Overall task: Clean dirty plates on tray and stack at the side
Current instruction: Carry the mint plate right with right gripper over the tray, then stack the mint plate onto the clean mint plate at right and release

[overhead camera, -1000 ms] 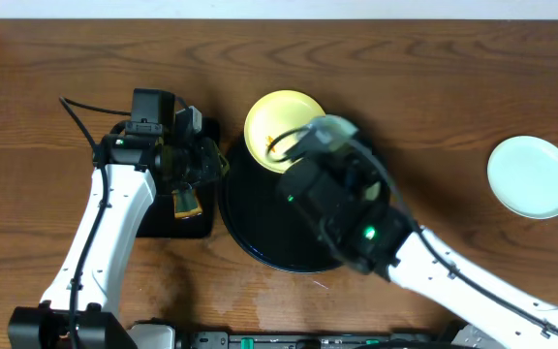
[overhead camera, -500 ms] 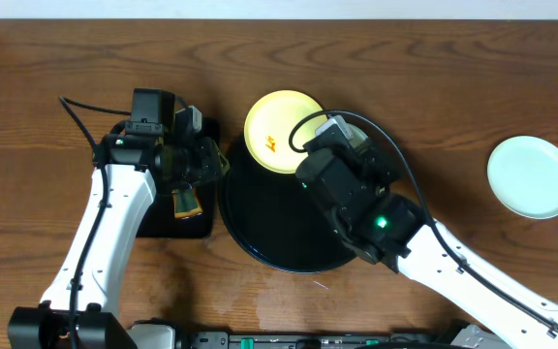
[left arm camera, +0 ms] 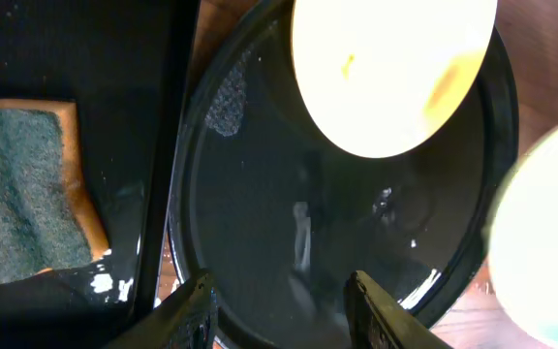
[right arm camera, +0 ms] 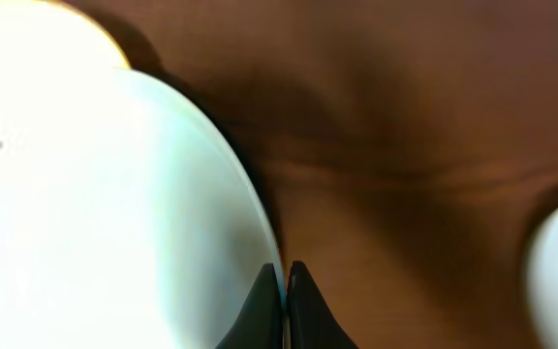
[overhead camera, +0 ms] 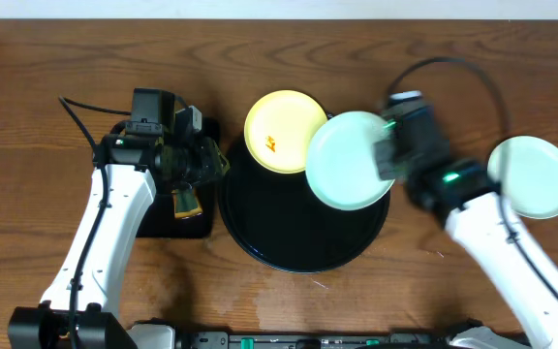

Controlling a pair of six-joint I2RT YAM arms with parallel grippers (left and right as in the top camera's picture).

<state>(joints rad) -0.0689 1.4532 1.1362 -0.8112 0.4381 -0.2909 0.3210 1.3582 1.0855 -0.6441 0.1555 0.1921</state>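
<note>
Mint plate (overhead camera: 349,160): over right side of tray (overhead camera: 289,247), rim pinched by right pincer (right arm camera: 284,289). Yellow plate (overhead camera: 284,131): at tray far rim, orange smear visible. Second mint plate (overhead camera: 531,176): on tabletop (overhead camera: 46,97), well apart to right. Left pincer (left arm camera: 281,281): spread, holding nothing, over tray left edge, near sponge (left arm camera: 27,194).

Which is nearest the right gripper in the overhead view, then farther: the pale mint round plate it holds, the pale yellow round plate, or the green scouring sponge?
1. The mint plate, in the right gripper.
2. The yellow plate, to its left.
3. The sponge, far left.
</note>
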